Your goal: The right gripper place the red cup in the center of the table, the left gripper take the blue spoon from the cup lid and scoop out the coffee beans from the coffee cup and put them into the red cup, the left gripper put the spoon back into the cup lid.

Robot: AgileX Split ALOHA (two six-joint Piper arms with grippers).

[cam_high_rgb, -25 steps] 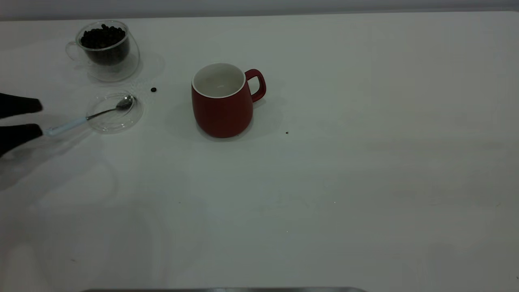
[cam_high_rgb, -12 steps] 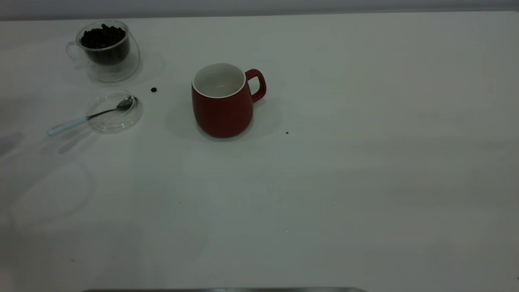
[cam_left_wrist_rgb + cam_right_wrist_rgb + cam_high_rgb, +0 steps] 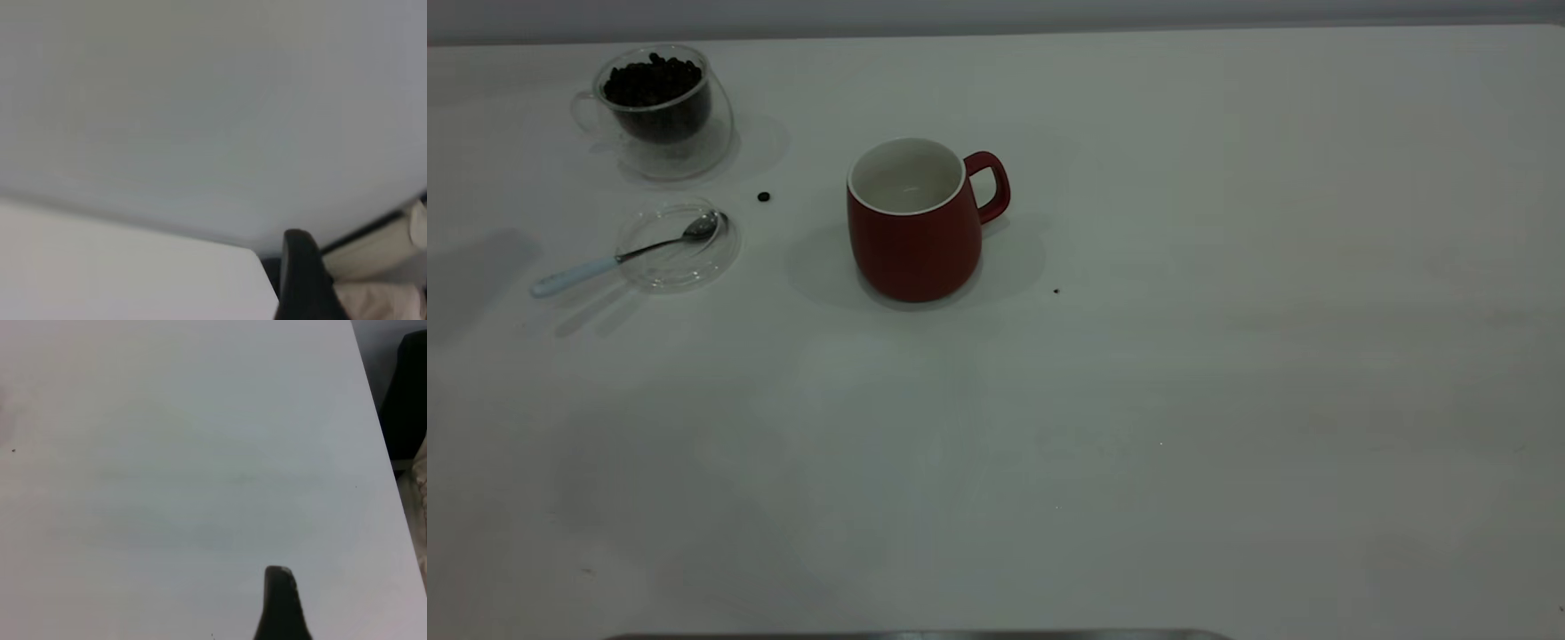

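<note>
Red cup [image 3: 914, 222] parked mid-table [image 3: 1138, 400], seemingly empty. Blue spoon [image 3: 618, 258] resting in the cup lid [image 3: 679, 246], handle sticking out for easy grabbing. Coffee cup [image 3: 656, 107] of coffee beans [image 3: 651, 80] just behind. Both grippers' finger states: can't tell.

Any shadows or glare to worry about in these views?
Exterior view: red cup casts soft shadows to both sides on the table; the spoon bowl glints; faint shadow patch at far left. Wrist views: flat even light, no glare.
</note>
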